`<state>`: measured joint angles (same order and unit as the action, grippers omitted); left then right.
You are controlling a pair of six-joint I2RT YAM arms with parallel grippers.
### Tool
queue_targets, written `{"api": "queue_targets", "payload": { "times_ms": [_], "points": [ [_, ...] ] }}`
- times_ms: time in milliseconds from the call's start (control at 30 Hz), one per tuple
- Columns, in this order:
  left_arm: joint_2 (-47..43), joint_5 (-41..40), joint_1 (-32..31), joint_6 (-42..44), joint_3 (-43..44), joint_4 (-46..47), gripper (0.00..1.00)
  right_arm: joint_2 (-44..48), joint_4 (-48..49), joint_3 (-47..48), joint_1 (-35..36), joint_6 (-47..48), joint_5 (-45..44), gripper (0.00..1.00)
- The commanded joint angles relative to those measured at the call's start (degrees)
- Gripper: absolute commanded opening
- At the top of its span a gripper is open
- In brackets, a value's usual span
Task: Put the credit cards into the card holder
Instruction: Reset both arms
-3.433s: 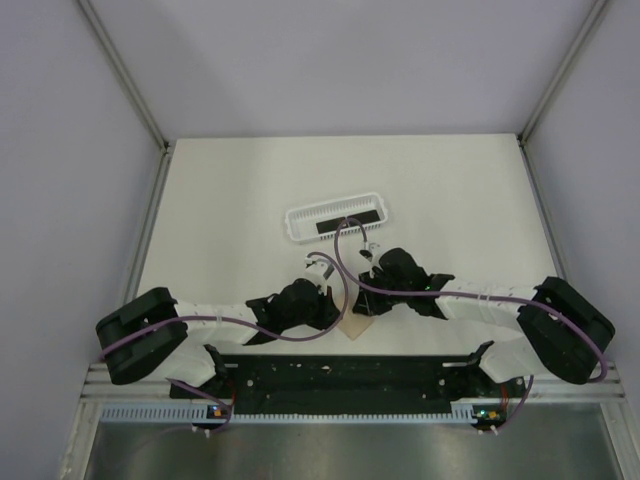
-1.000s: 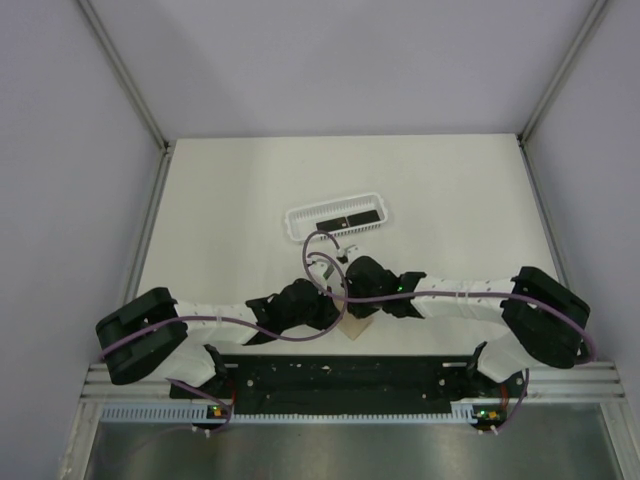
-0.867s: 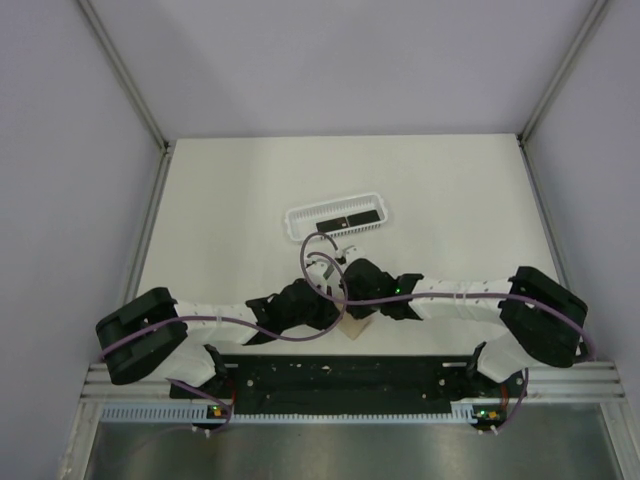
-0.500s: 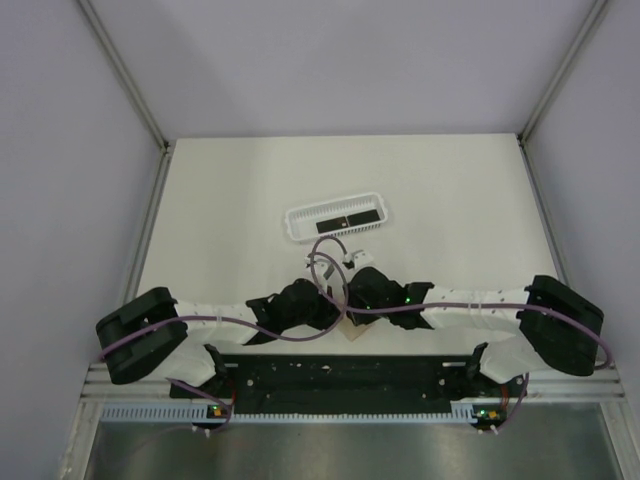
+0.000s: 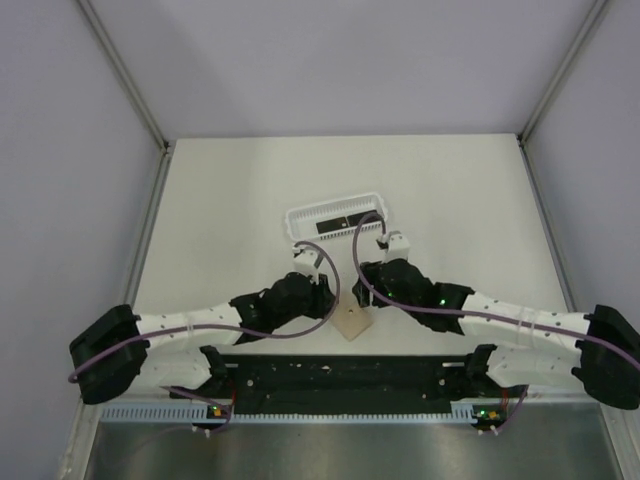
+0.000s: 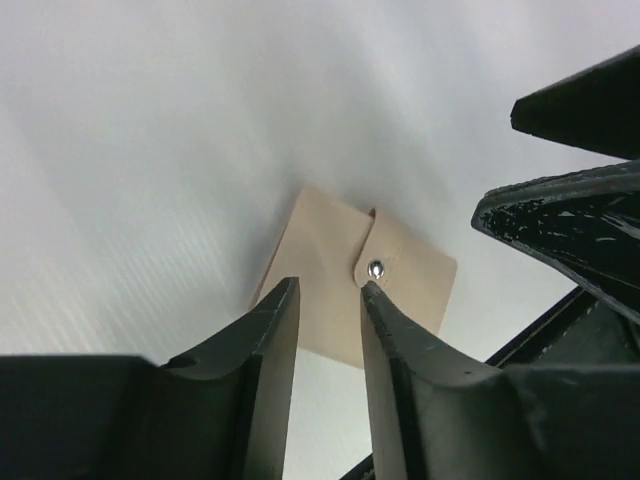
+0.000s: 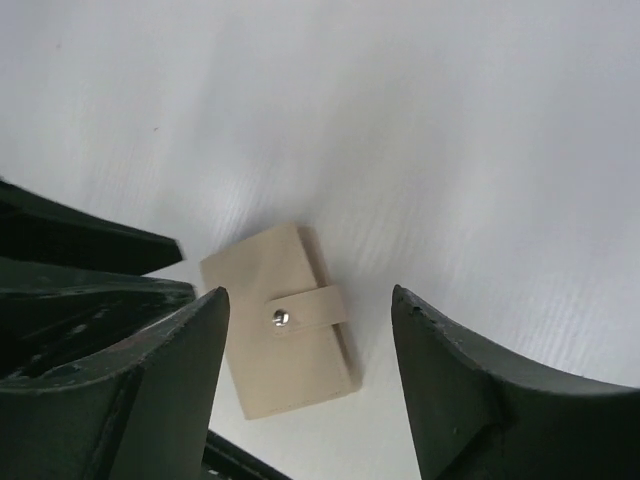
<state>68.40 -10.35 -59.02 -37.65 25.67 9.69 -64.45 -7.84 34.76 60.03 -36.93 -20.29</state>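
Note:
The tan card holder (image 5: 352, 322) lies flat on the table near the front edge, its strap snapped shut (image 7: 281, 318). No gripper touches it. My left gripper (image 6: 330, 287) hovers just above and short of the card holder (image 6: 325, 250), its jaws a narrow gap apart with nothing between them. My right gripper (image 7: 310, 295) stands wide open above the card holder (image 7: 290, 375), empty. Black credit cards (image 5: 345, 224) lie inside the white basket (image 5: 300, 218) farther back.
The two arms flank the holder, the left arm (image 5: 200, 325) from the left and the right arm (image 5: 480, 312) from the right. The black base rail (image 5: 340, 375) runs just in front of the holder at the table's near edge. Grey walls enclose the table.
Both grippers were huddled over the holder; now they have drawn apart and lifted off it. The right jaws have spread wide, and the left jaws have parted slightly.

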Motion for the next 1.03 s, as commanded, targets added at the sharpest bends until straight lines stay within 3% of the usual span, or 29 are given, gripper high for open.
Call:
{"api": "queue_targets", "payload": {
  "times_ms": [0,33,100,200,267,567,1000],
  "points": [
    [-4.76,-10.29,0.31,1.44,3.59,-8.00,0.49,4.41,-0.86,-2.59,-4.22,-0.34,0.26,0.69],
    [-5.81,-11.96,0.49,1.87,4.12,-9.42,0.56,5.20,-1.56,-3.03,-4.39,-0.08,-0.01,0.70],
    [-7.92,-15.91,0.75,1.44,4.91,-14.15,0.83,7.39,-3.32,-3.74,-4.66,0.28,-1.14,0.75],
    [-11.52,-20.31,1.28,1.09,5.27,-18.47,0.98,10.65,-6.39,-4.70,-4.92,-0.51,-3.25,0.86],
    [-13.72,-22.16,1.46,1.17,5.00,-20.23,0.99,13.10,-7.54,-5.58,-5.01,-1.39,-4.75,0.99],
    [-17.77,-24.45,1.46,0.12,2.81,-23.58,0.99,18.56,-10.53,-9.62,-5.01,-7.19,-10.37,0.99],
    [-23.05,-25.25,1.54,-1.55,0.34,-23.58,0.99,18.39,-10.53,-10.50,-5.10,-6.75,-12.23,0.99]
  ]
}}
